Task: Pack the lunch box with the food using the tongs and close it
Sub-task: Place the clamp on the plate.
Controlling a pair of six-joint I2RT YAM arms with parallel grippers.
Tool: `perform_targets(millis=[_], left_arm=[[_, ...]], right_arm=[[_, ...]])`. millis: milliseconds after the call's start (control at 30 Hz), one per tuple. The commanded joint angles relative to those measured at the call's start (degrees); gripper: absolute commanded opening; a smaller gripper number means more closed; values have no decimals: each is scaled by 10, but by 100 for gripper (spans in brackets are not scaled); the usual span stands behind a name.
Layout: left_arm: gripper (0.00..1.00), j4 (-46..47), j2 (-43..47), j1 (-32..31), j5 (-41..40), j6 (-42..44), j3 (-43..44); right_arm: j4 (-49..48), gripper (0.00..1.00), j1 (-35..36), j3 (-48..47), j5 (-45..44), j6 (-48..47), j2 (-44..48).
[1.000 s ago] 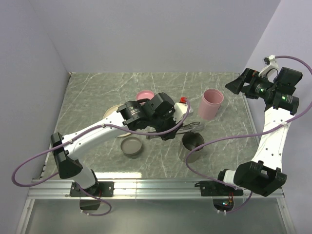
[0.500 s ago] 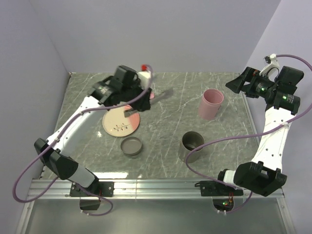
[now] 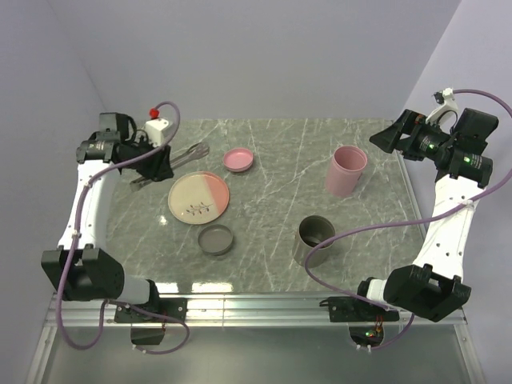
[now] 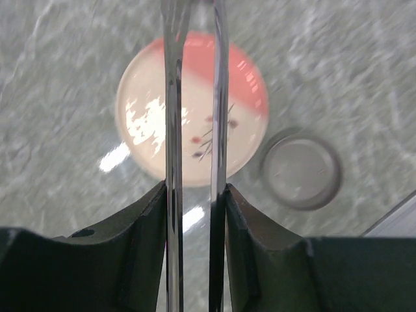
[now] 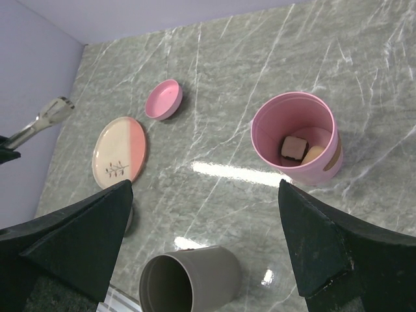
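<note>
My left gripper (image 3: 157,165) (image 4: 195,188) is at the back left, shut on the silver tongs (image 3: 186,154) (image 4: 170,97). Their two arms run between my fingers (image 4: 146,227) and point over the pink-and-cream plate (image 3: 198,198) (image 4: 192,117), which carries no food. The food, a dark brown lump (image 5: 294,148) and an orange piece (image 5: 315,153), lies inside the pink lunch box tub (image 3: 346,170) (image 5: 296,138). The pink lid (image 3: 239,159) (image 5: 162,99) lies apart on the table. My right gripper (image 3: 384,139) (image 5: 205,188) hangs open, high at the right.
An open grey tub (image 3: 316,235) (image 5: 188,283) stands at front centre. Its grey lid (image 3: 216,239) (image 4: 301,170) lies in front of the plate. Walls close the table at the back and both sides.
My left arm has swung from the middle of the table, by the grey tub, to the back left corner, carrying the tongs. The right arm has not moved.
</note>
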State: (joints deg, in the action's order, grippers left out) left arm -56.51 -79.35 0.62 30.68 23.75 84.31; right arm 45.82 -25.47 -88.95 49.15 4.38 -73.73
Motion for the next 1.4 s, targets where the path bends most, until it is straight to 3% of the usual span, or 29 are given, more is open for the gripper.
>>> perform_targets(millis=[0,200,500,1100,1367], left_arm=[[42,-50,-22,58,46,141,-16],[42,-45,-31,85,26,242,-85],[45,60,0,81,-43,281,-194],[53,249,-11,-38,-163,293,-324],[57,285,-49,-42,-183,278,-332]], right_arm=[[-14,100,2,-10,7,3,9],[-9,100,2,-7,1,-3,12],[-12,100,4,-6,1,3,12],[-9,100,8,3,-7,-8,21],[-12,100,9,8,-6,-10,20]])
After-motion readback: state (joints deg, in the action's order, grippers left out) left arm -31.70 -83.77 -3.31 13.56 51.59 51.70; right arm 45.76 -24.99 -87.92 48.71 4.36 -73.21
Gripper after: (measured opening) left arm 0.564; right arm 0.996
